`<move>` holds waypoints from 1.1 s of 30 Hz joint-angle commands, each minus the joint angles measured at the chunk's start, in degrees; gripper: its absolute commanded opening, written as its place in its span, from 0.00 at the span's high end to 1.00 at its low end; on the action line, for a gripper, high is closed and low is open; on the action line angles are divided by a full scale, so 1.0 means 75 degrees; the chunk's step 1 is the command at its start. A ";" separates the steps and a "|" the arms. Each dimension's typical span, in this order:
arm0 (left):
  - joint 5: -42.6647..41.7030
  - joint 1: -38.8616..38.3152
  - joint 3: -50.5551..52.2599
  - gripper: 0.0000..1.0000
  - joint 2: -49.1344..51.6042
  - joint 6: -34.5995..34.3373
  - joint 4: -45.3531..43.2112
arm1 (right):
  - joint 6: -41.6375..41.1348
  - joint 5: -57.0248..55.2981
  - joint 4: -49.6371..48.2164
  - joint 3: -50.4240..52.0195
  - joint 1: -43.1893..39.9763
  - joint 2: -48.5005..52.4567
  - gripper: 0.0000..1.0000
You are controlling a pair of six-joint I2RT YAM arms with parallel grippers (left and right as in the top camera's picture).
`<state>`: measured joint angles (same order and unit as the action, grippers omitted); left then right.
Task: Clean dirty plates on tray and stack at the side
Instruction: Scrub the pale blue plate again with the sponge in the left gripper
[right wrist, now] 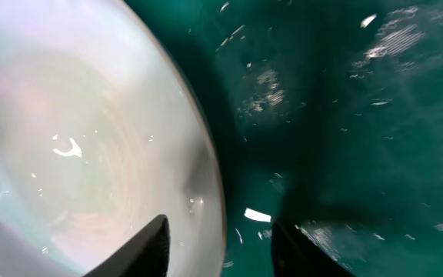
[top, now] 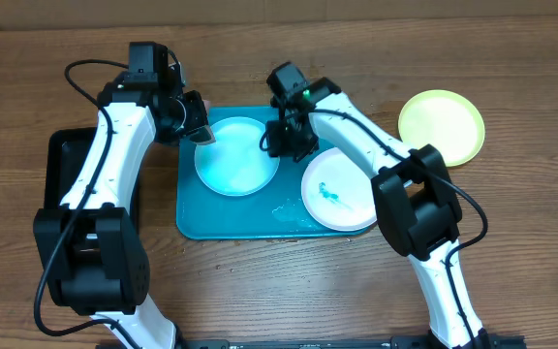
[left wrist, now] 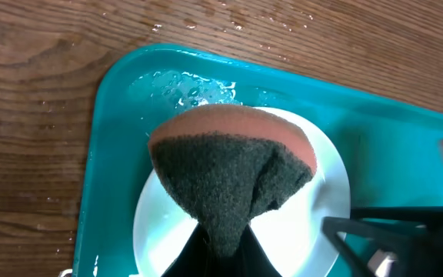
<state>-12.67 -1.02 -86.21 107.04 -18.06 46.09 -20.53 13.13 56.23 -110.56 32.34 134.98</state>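
The light blue plate (top: 232, 160) lies in the left half of the turquoise tray (top: 194, 215). The white plate (top: 349, 199), with teal smears at its centre, lies in the right half. The yellow-green plate (top: 441, 126) sits on the table to the right of the tray. My left gripper (top: 200, 126) is shut on a sponge (left wrist: 233, 169) with a dark scouring face and a pink back, held over the light blue plate (left wrist: 314, 223). My right gripper (top: 289, 143) is open, its fingers (right wrist: 221, 238) astride that plate's right rim (right wrist: 75, 138).
A black tray (top: 64, 160) sits on the table left of the turquoise tray, under my left arm. Water drops lie on the turquoise tray's floor (right wrist: 344, 115) and near its corner (left wrist: 191, 88). The table is bare wood.
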 commanded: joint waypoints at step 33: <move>0.4698 -0.0935 -0.1113 0.96 0.1923 -0.0828 0.1524 | -0.0417 -0.0344 -0.0114 0.0493 0.0131 -0.0166 0.96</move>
<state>15.51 -9.28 -90.06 121.45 -21.45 55.99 -23.92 13.47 54.13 -107.98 33.52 134.72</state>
